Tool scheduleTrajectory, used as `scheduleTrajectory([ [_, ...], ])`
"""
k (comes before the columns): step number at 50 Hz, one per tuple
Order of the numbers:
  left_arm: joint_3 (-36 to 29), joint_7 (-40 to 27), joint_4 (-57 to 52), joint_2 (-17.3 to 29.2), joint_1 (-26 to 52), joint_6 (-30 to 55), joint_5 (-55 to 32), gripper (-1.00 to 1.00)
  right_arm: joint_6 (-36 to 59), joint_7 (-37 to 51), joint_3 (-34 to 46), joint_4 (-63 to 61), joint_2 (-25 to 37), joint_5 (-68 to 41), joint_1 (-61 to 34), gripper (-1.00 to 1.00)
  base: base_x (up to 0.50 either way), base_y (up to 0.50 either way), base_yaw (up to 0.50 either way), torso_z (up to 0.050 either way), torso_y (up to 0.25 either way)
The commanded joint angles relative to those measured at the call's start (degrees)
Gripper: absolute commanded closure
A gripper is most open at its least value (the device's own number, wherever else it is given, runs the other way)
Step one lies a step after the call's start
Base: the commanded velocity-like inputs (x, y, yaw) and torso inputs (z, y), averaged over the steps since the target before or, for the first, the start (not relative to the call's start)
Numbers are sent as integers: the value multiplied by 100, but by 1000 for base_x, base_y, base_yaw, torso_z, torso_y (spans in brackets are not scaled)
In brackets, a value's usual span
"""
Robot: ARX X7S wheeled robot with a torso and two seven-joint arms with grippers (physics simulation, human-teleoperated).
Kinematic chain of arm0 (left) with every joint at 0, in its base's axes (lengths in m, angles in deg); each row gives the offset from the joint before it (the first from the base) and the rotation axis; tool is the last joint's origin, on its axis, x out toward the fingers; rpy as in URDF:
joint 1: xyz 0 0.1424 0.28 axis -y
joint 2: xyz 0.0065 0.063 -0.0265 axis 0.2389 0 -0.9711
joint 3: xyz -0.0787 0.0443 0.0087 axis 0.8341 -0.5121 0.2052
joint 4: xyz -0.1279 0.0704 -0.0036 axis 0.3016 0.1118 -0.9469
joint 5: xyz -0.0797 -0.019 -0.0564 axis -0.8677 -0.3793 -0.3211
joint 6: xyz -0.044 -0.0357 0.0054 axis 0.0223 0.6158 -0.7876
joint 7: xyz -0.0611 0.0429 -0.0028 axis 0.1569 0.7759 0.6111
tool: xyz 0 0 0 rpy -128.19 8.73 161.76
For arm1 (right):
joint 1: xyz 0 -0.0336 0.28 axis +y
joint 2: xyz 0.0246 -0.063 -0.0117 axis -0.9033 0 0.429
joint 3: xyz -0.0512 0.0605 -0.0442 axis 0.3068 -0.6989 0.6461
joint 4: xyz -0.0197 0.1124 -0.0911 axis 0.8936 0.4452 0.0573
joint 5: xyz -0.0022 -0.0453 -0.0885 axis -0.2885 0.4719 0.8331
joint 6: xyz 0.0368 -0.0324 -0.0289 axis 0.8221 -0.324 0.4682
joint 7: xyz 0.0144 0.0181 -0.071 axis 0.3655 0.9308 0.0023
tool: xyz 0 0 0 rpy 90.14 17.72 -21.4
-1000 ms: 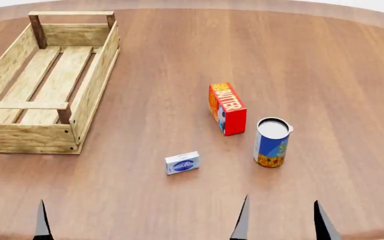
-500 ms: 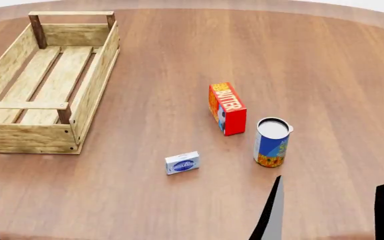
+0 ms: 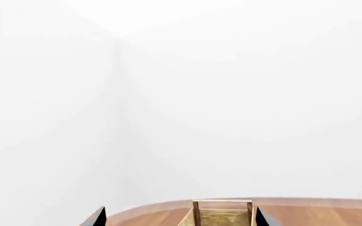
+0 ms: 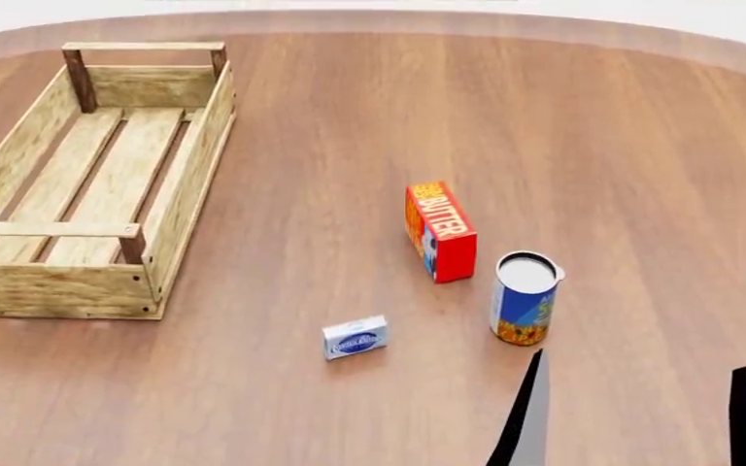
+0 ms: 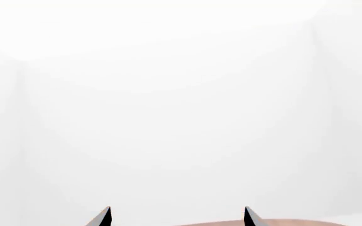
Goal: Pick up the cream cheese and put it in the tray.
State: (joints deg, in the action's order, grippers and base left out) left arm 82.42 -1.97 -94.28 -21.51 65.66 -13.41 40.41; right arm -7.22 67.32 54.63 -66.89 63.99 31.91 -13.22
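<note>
The step in hand looks like the approach: nothing is grasped, and the cream cheese (image 4: 355,338) lies on the table (image 4: 632,146), clear of everything, with the tray (image 4: 189,175) well apart from it toward the robot's left and farther out.

The right gripper (image 4: 641,413) shows in the head view as two dark pointed fingers, spread wide with bare table between them, holding nothing; it sits near the view's lower edge, to the right of the cream cheese and just this side of the can (image 4: 524,298). The left gripper (image 3: 177,216) shows only in its wrist view, its finger tips set apart and empty, the tray's end rail seen between them.

The next move, as I judge it, calls for the right gripper to swing left past the can, come down over the small box and close across its narrow sides (it is low and flat, so the fingers must reach almost to the wood).

The cream cheese is a small, flat, hard-edged white and pale-blue carton with a dark oval logo. The tray is a long crate of light slatted wood with gaps between the floor boards, dark corner posts and rail handles. The table is smooth brown woodgrain. The butter box (image 4: 439,231) is a glossy red-orange carton standing on edge; the can is an upright cylinder, blue and orange, with a pale lid.
</note>
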Motion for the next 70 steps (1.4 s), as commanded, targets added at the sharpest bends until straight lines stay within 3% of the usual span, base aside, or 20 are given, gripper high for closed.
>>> scheduleTrajectory([
  [1,75,85,167,-56,-2,-70,91,-100,-150,69,-109,77,59,18,-97,-100,0,0,0,50,0],
  [9,44,59,47,-19,5,2,102,-100,-282,356,-155,18,304,-340,-79,-100,0,0,0,50,0],
  [17,60,34,-43,8,-1,90,95,-100,-884,1342,364,17,1262,-444,-128,-100,0,0,0,50,0],
  [32,200,-54,-149,-73,-15,169,121,-100,-1356,1819,627,35,1749,-628,-134,-100,0,0,0,41,0],
  [70,161,-133,-61,20,-38,49,27,-100,-1672,2180,861,135,2073,-630,-202,-100,0,469,0,0,0],
])
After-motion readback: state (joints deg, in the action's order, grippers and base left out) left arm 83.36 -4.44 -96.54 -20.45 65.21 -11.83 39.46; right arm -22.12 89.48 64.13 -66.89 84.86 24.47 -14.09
